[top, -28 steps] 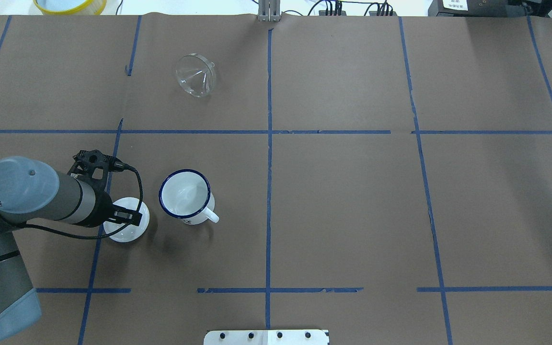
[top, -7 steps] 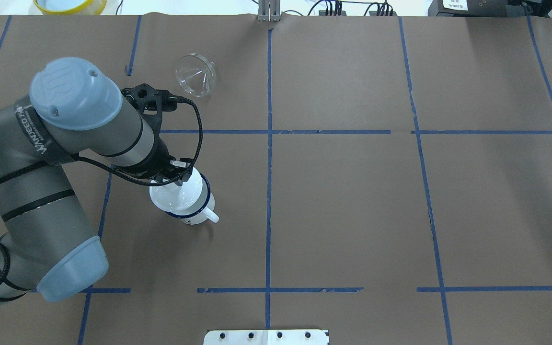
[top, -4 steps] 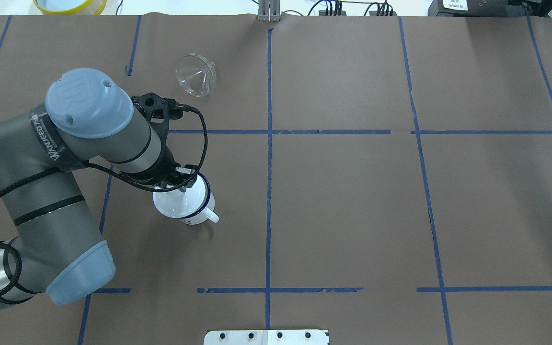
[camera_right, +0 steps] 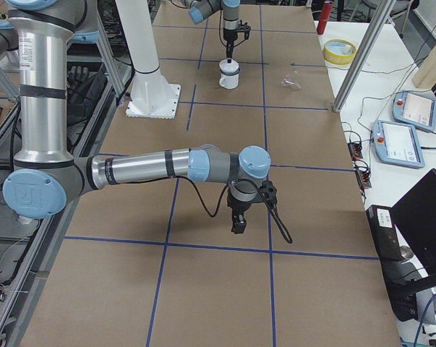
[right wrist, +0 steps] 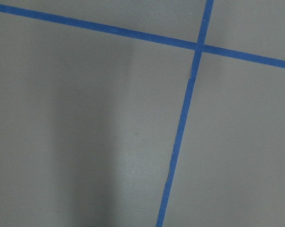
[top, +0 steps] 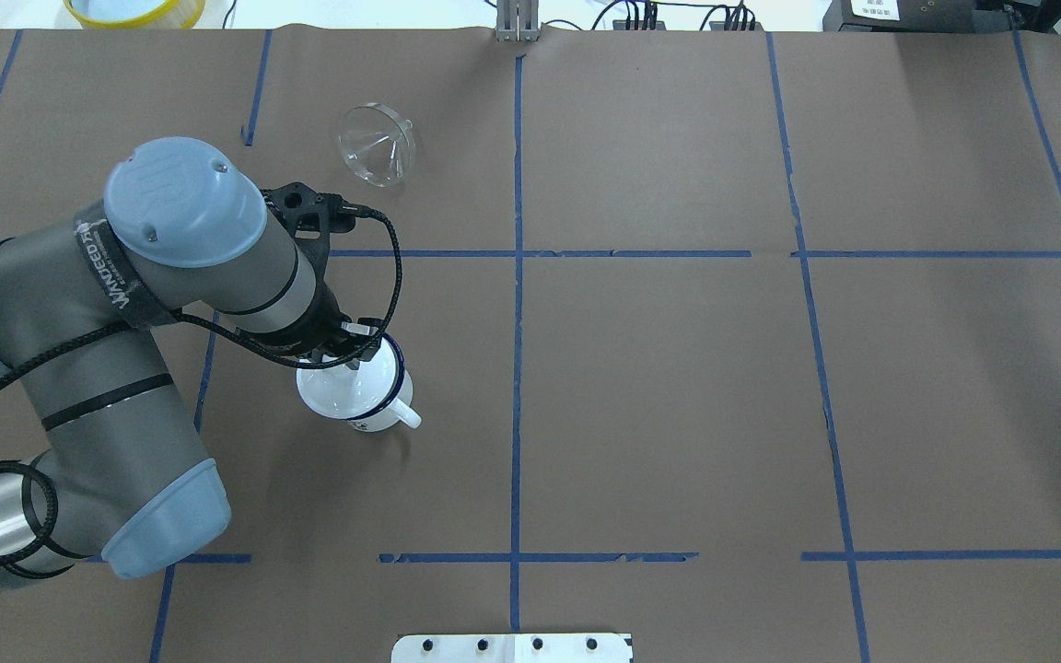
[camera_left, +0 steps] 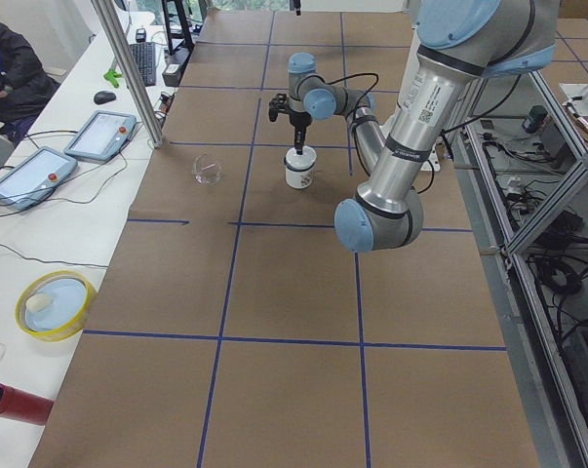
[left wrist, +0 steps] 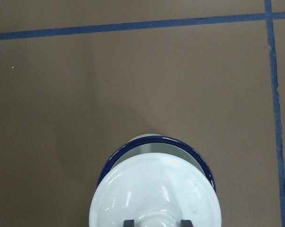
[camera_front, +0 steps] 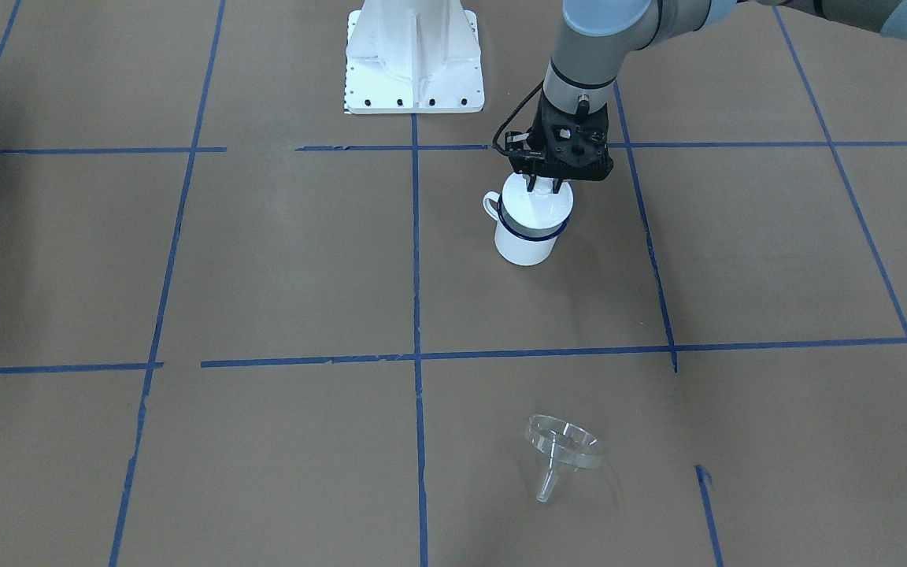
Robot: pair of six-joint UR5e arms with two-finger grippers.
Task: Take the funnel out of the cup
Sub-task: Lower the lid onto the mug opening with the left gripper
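Left gripper (left wrist: 156, 221) pinched narrow on the knob of the white lid (left wrist: 156, 189), which sits off-centre over the cup (camera_front: 528, 240); resting on the blue rim or just above it, cannot tell. Funnel (top: 377, 145) lies on its side on the table (top: 678, 414), well apart from the cup; right gripper (camera_right: 238, 217) is too small to read its opening. Risk: released this skewed, the lid may slide off the rim, or a sideways drag may tip the mug.

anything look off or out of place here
The funnel lies on its side well apart from the cup, not in it. The left pincer instead grips the knob of a white lid over the cup.
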